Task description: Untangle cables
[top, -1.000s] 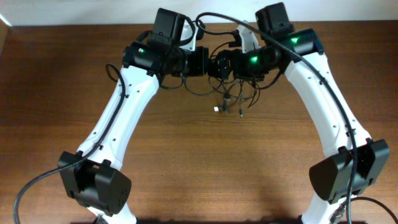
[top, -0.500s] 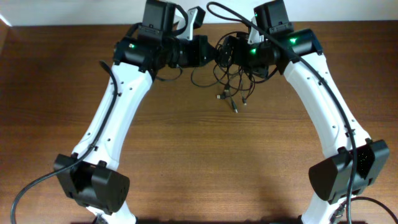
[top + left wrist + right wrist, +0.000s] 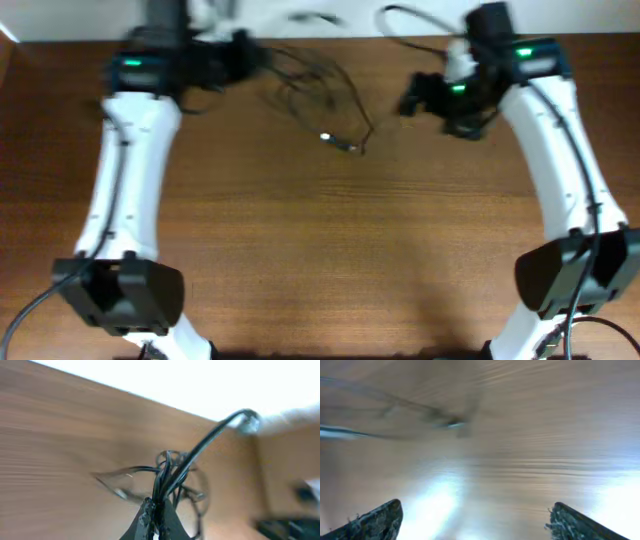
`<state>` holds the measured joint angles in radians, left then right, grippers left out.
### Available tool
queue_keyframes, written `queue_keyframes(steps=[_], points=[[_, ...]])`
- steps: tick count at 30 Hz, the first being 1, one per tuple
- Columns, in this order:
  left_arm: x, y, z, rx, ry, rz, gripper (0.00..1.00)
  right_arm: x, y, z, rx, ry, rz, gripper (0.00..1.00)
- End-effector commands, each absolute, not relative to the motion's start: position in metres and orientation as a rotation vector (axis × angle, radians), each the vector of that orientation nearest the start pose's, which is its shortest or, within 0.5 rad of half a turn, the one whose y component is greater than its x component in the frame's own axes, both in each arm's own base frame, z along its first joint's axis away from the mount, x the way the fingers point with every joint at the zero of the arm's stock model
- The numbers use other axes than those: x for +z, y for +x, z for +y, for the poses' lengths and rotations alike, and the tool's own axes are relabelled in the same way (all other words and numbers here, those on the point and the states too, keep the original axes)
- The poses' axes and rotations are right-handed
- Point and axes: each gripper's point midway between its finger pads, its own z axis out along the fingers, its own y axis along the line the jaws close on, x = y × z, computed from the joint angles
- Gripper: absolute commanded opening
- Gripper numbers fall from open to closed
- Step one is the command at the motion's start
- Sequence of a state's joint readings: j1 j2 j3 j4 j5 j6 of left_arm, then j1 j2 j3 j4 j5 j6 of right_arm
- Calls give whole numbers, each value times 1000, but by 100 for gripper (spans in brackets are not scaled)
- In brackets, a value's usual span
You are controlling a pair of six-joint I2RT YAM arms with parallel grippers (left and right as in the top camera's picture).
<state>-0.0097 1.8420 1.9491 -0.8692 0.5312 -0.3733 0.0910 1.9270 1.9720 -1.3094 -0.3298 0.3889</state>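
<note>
Dark brown wood-grain surface (image 3: 330, 250) filling the overhead view, plain white band (image 3: 70, 18) along its far edge, same band overexposed in left wrist view, pale glare (image 3: 440, 502) on blurred wood in right wrist view

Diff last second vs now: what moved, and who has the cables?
Both arms swung apart from the top centre. The left pincer went left, shut on the tangle of thin black cables, dragging it left and swinging it above the brown wooden table. The right pincer pulled away right, open and empty. Unchanged: the left grip stays closed and the cables are still bunched at it.
</note>
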Motion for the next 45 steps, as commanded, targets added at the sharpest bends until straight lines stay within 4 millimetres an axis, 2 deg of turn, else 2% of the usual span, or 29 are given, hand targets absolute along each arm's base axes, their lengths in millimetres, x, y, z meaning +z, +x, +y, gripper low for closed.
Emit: queue_keyframes(steps=[1, 2, 3, 4, 6, 7, 10, 13, 16, 18, 22, 25, 29, 31, 34, 35, 37, 38, 40, 41, 45], points=[[309, 494, -25, -498, -324, 2298, 0, 201, 418, 44, 401, 431, 2850, 93], [309, 493, -26, -504, -324, 2304, 0, 202, 418, 46, 429, 413, 2851, 93], [309, 491, -32, -533, -307, 2308, 0, 205, 419, 56, 509, 325, 2844, 93], [310, 490, -41, -569, -284, 2314, 0, 212, 418, 75, 640, 188, 2824, 93], [312, 486, -61, -657, -228, 2320, 0, 219, 417, 98, 760, 66, 2793, 93], [315, 482, -75, -717, -187, 2323, 0, 225, 415, 116, 845, -18, 2764, 93], [326, 468, -110, -944, -67, 2311, 0, 252, 410, 168, 1117, -241, 2621, 93], [338, 454, -130, -1162, -54, 2303, 0, 279, 406, 202, 1247, -345, 2511, 89], [347, 444, -141, -1285, -12, 2288, 0, 301, 400, 225, 1274, -339, 2485, 84], [347, 444, -142, -1273, 25, 2279, 0, 305, 399, 238, 1267, -289, 2506, 80], [347, 440, -158, -1265, 95, 2274, 0, 292, 408, 259, 1113, -86, 2573, 75], [348, 438, -170, -1267, 130, 2271, 0, 290, 408, 269, 1107, -57, 2581, 71], [351, 436, -183, -1274, 176, 2259, 0, 272, 404, 280, 1058, -69, 2629, 61], [354, 438, -183, -1274, 180, 2244, 0, 265, 405, 272, 986, -37, 2652, 46], [365, 451, -171, -1292, 98, 2195, 0, 246, 404, 249, 792, 45, 2725, 25], [370, 459, -159, -1283, 63, 2169, 0, 240, 402, 239, 716, 66, 2749, 6], [369, 470, -136, -1217, 2, 2153, 0, 237, 400, 233, 659, 15, 2759, 4], [365, 476, -123, -1169, -47, 2160, 5, 240, 399, 233, 658, -25, 2750, 4], [351, 485, -97, -1035, -169, 2197, 8, 253, 394, 235, 678, -125, 2713, 4], [340, 488, -82, -919, -205, 2226, 9, 267, 391, 232, 672, -167, 2681, 4], [310, 485, -51, -635, -229, 2328, 2, 340, 381, 203, 707, -165, 2530, 4]])
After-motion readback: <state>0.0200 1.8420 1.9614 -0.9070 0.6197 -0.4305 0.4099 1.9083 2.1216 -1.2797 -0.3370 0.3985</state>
